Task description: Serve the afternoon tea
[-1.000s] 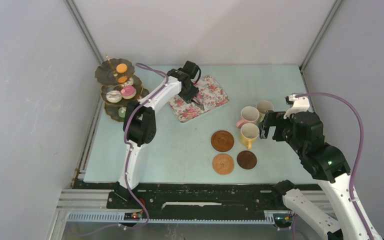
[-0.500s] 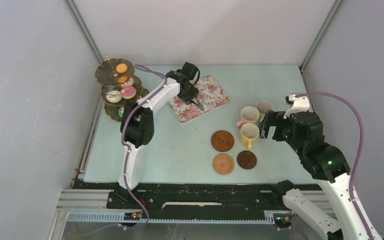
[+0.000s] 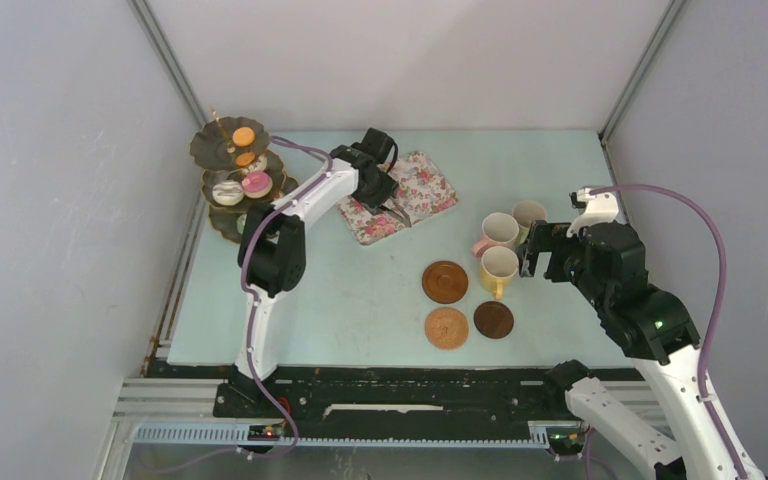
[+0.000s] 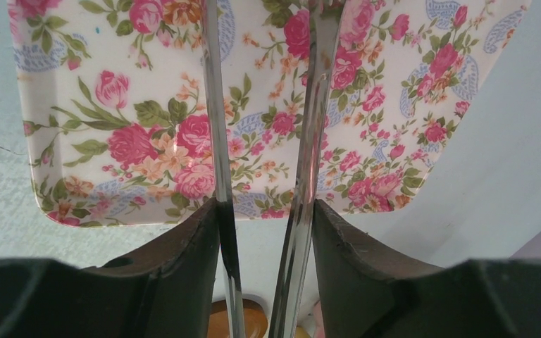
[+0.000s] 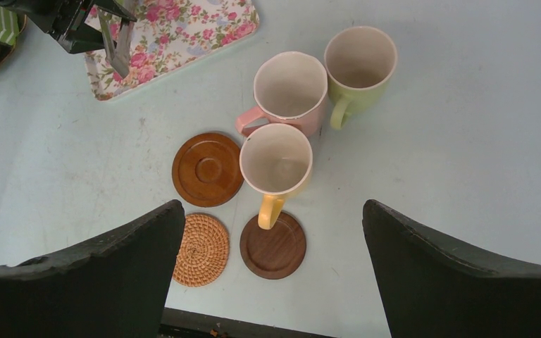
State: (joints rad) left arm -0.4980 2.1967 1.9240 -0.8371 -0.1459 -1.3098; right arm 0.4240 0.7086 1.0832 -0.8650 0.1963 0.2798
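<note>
three mugs stand ahead of the wide-open, empty right claw; left claw grips tongs.

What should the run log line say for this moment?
left gripper: holding tongs over flowered tray | right gripper: open, aimed at yellow mug | coasters: all bare | cakes: on stand

I have the tiered stand at the far left of the table, cakes on its tiers. The tray lies just right of it, farther back than the mugs, with the tongs above it. The three mugs cluster well right of centre, touching one another, and three coasters lie just before them and to their left, nearer the arms
</note>
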